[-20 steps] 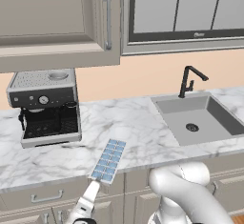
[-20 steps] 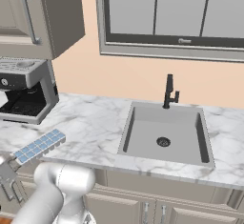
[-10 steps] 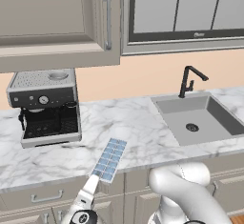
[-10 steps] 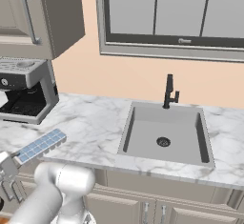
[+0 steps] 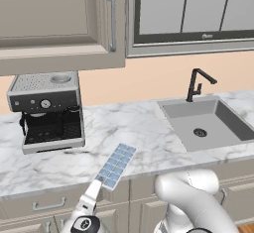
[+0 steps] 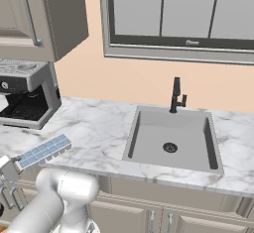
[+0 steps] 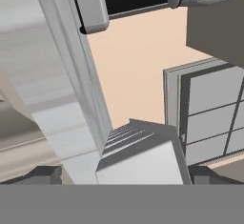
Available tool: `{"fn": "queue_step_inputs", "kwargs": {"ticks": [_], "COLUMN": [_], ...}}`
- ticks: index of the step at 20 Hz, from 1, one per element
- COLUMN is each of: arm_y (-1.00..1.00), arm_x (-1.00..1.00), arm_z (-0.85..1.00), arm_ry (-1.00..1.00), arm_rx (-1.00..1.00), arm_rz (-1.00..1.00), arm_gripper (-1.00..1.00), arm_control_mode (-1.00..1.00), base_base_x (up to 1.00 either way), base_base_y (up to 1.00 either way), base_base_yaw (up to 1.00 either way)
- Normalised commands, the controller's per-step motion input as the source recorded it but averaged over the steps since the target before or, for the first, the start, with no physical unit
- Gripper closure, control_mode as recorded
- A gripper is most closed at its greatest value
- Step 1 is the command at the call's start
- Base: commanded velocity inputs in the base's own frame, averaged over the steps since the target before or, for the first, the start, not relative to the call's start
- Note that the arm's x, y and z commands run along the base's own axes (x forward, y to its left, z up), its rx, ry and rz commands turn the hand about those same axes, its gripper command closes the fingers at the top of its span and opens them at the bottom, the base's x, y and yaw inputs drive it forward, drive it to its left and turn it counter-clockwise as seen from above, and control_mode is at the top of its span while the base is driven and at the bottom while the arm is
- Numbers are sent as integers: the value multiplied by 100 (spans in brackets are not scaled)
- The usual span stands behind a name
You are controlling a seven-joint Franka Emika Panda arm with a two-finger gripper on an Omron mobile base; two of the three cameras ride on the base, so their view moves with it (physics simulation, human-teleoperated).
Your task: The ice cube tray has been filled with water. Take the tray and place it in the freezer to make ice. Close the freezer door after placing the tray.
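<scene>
The marble counter (image 5: pixel 149 128) is glossy and veined, its steel sink (image 6: pixel 171 143) a smooth matte basin. Since a second ago the ice cube tray (image 5: pixel 116 166), a flat pale blue grid, has barely moved over the counter's front edge left of the sink, its far end swinging slightly to the right. The gripper (image 5: pixel 94 190) is clamped on its near end.

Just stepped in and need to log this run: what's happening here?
The white robot arm has the ice cube tray by its near end, pinched in its claw at the front edge of the marble counter. The tray tilts up over that edge, between the coffee machine and the sink. It has not reached a freezer yet.
</scene>
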Motion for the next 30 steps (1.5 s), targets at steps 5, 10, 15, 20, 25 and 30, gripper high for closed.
{"fn": "queue_step_inputs", "kwargs": {"ticks": [5,10,15,20,25,30], "arm_y": [0,-1,0,-4,-37,-55], "arm_x": [0,0,0,-6,0,0], "arm_z": [0,0,1,55,78,79], "arm_ry": [0,0,0,0,4,3], "arm_rx": [0,0,0,0,0,0], "arm_rz": [0,0,0,0,-6,-13], "arm_gripper": [100,100,100,100,100,100], "arm_control_mode": [-100,-100,-100,-100,-100,-100], "base_base_x": [0,0,0,0,0,0], "base_base_y": [0,0,0,0,0,0], "base_base_yaw": [0,0,0,0,0,0]}}
